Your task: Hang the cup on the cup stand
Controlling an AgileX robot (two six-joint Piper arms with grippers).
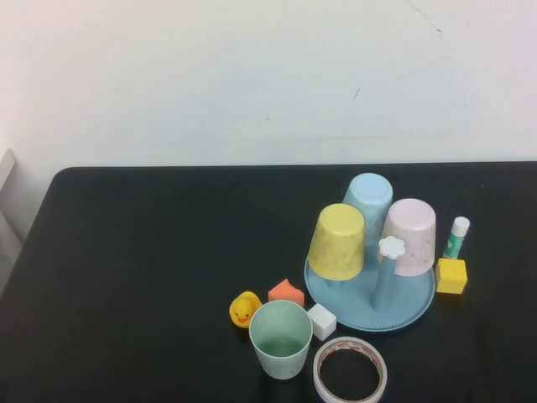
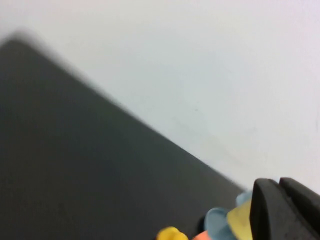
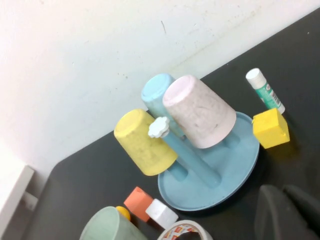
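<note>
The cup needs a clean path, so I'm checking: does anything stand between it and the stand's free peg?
The white cube sits on the table between the cup and the cup stand, touching or nearly touching the stand's rim. The free peg is bare. Neither gripper shows in the high view.

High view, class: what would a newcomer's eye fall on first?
The cup stand at right, with yellow, light blue and pink cups upturned on its pegs. In front stands the mint-green cup, upright, between a rubber duck and a tape roll.
</note>
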